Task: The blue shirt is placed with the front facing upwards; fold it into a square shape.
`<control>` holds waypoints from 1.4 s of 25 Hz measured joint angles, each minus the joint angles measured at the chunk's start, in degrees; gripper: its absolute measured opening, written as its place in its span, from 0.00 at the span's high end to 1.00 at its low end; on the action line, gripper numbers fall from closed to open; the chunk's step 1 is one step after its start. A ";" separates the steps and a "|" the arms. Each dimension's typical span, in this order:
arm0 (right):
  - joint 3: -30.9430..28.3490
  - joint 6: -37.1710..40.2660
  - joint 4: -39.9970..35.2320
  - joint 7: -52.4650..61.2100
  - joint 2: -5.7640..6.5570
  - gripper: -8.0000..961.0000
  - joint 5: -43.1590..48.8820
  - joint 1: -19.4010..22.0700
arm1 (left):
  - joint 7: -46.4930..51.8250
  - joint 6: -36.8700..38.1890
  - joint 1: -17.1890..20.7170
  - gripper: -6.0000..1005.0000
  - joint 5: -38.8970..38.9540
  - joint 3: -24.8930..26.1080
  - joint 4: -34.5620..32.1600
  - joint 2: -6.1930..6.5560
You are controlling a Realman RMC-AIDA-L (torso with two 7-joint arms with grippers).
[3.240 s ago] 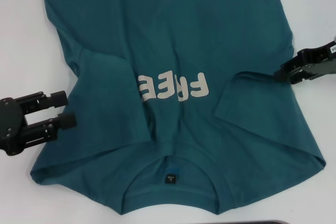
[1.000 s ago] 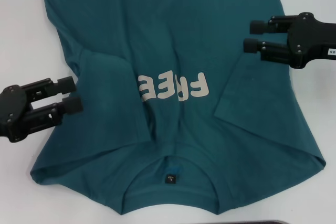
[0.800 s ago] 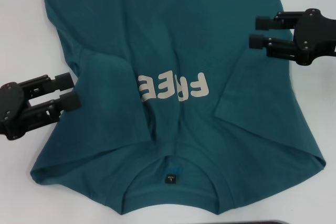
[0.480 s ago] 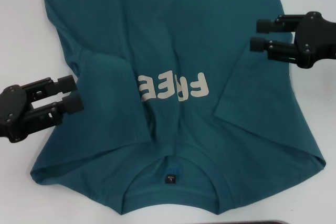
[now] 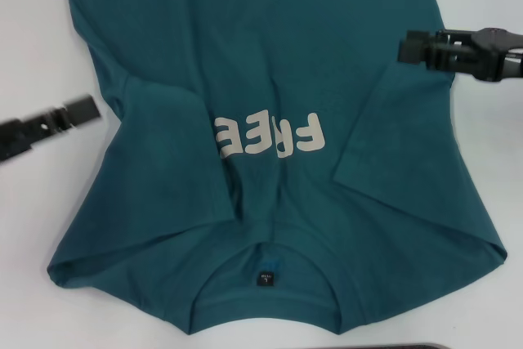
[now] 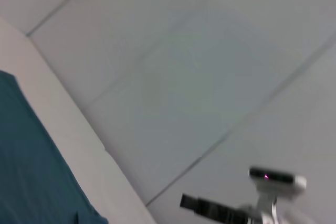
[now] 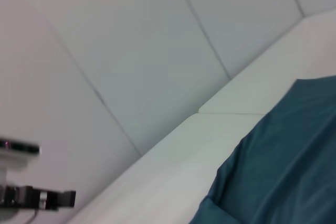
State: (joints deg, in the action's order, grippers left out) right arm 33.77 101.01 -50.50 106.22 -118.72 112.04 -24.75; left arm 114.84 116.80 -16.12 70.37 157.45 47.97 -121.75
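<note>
Head view shows the right gripper (image 5: pixel 406 46) reaching in from the table's right edge, turned edge-on so its black fingers line up into one thin bar; whether they are open or closed cannot be told. Its blunt tip sits over the right side of the blue shirt (image 5: pixel 270 63), just beyond the right sleeve, and contact with the cloth cannot be judged. The arm behind it runs level toward the right edge.

Across the table the left gripper (image 5: pixel 82 109) comes in from the left edge as a flat, blurred black strip, tilted slightly, its tip just short of the shirt's left side near the left sleeve. Its fingers are also seen edge-on, so their state cannot be told.

Between them the shirt lies flat and spread, front up, covering most of the table (image 5: pixel 33 30) from the far edge to the near edge. It is soft, matte teal cotton with shallow creases. Both short sleeves are folded in over the body. Cream block lettering (image 5: pixel 270 135) reading "FREE" sits on the chest, upside down from here. The round ribbed neck with a small dark label (image 5: pixel 265 275) points to the near edge.

The table is smooth and white.
</note>
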 joint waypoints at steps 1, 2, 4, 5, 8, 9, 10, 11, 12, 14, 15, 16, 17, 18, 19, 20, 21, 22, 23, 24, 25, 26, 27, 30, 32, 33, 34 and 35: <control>-0.10 0.01 -0.09 2.26 0.16 0.48 -0.01 -0.21 | 2.91 0.10 -0.04 0.36 0.23 0.72 -0.01 0.21; -0.07 0.00 -0.19 4.69 0.47 0.48 0.03 -0.41 | 5.58 0.23 -0.05 0.36 0.44 1.25 -0.02 0.47; 0.23 0.35 0.03 9.46 1.26 0.48 0.51 -1.06 | 11.36 0.32 0.10 0.36 0.66 1.35 -0.25 1.08; 0.27 0.51 0.31 11.32 1.67 0.48 0.73 -1.29 | 14.01 0.34 0.22 0.36 0.65 1.21 -0.74 1.37; 0.27 0.94 1.38 15.82 2.89 0.48 1.23 -1.80 | 17.72 0.35 0.69 0.36 0.70 1.48 -3.04 1.87; 0.13 1.11 1.78 16.70 3.33 0.48 1.27 -1.93 | 17.95 0.30 0.89 0.36 0.78 1.65 -3.65 1.95; -0.10 1.40 2.27 17.18 3.72 0.48 1.22 -1.97 | 17.91 0.16 1.24 0.36 0.73 1.73 -4.10 1.99; -0.28 1.56 2.59 17.49 4.03 0.48 1.16 -2.05 | 17.88 0.06 1.62 0.36 0.64 1.78 -4.51 2.04; -0.46 1.73 2.90 17.81 4.34 0.48 1.09 -2.12 | 17.99 0.00 2.03 0.36 0.48 1.78 -4.94 2.08; -0.48 1.86 3.24 18.32 4.80 0.48 1.05 -2.31 | 18.80 -0.01 2.56 0.36 0.32 1.69 -5.73 2.36; -0.35 1.94 3.46 18.53 5.01 0.48 1.07 -2.46 | 19.59 0.00 2.90 0.36 -0.01 1.46 -6.32 2.85; -0.19 2.03 3.74 18.62 5.25 0.48 1.23 -2.57 | 20.02 0.01 3.10 0.36 -0.41 1.38 -6.71 3.33; -0.05 2.09 4.03 18.72 5.48 0.48 1.40 -2.73 | 20.70 -0.01 3.40 0.36 -1.31 1.25 -7.08 3.89; 0.06 2.14 4.48 18.96 5.69 0.48 1.84 -2.87 | 21.31 -0.16 3.76 0.36 -2.44 1.28 -7.34 4.61; 0.17 2.15 4.96 19.27 5.87 0.48 2.45 -3.05 | 21.31 -0.16 3.76 0.36 -2.44 1.28 -7.34 4.61; 0.26 2.16 5.39 19.60 5.99 0.48 3.14 -3.20 | 22.89 -1.46 4.81 0.36 -5.51 1.59 -7.09 6.03; 0.28 2.16 5.56 19.82 6.05 0.48 3.95 -3.27 | 23.27 -1.93 5.08 0.36 -6.11 1.65 -6.93 6.28; 0.29 2.14 5.70 19.97 6.09 0.48 5.08 -3.41 | 23.74 -2.59 5.48 0.36 -6.85 1.70 -6.66 6.64; 0.31 2.12 5.77 19.98 6.08 0.48 6.62 -3.58 | 24.42 -3.77 6.09 0.36 -7.75 1.74 -6.41 7.10; 0.32 2.08 5.79 20.00 6.06 0.48 7.86 -3.73 | 24.80 -4.83 6.52 0.36 -8.42 1.75 -6.38 7.46; 0.33 2.02 5.81 20.02 6.04 0.48 8.71 -3.81 | 25.03 -5.62 6.82 0.36 -8.96 1.75 -6.43 7.70; 0.33 1.90 5.82 20.04 6.02 0.48 9.48 -3.88 | 25.23 -6.31 7.18 0.36 -9.58 1.77 -6.58 7.97; 0.36 1.81 5.84 20.03 6.00 0.48 10.06 -3.92 | 25.40 -6.61 7.25 0.36 -10.11 1.78 -6.66 8.04; 0.40 1.67 5.84 19.82 6.00 0.48 10.74 -3.87 | 26.45 -7.28 7.01 0.36 -12.58 1.80 -6.76 8.10; 0.35 1.58 5.71 19.76 6.06 0.48 10.81 -3.66 | 27.45 -7.70 6.63 0.36 -13.98 1.78 -6.57 8.07; 0.26 1.49 5.60 19.76 6.09 0.48 10.82 -3.54 | 28.08 -7.96 6.53 0.36 -14.53 1.77 -6.46 8.06; 0.15 1.39 5.52 19.76 6.14 0.48 10.82 -3.48 | 28.69 -8.22 6.52 0.36 -14.93 1.79 -6.35 8.06; 0.04 1.32 5.49 19.76 6.23 0.48 10.83 -3.40 | 29.22 -8.42 6.51 0.36 -15.18 1.79 -6.32 8.06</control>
State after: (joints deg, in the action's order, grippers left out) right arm 33.81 102.33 -45.00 125.98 -112.49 122.87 -28.15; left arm 144.06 108.37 -9.60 55.18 159.25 41.66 -113.69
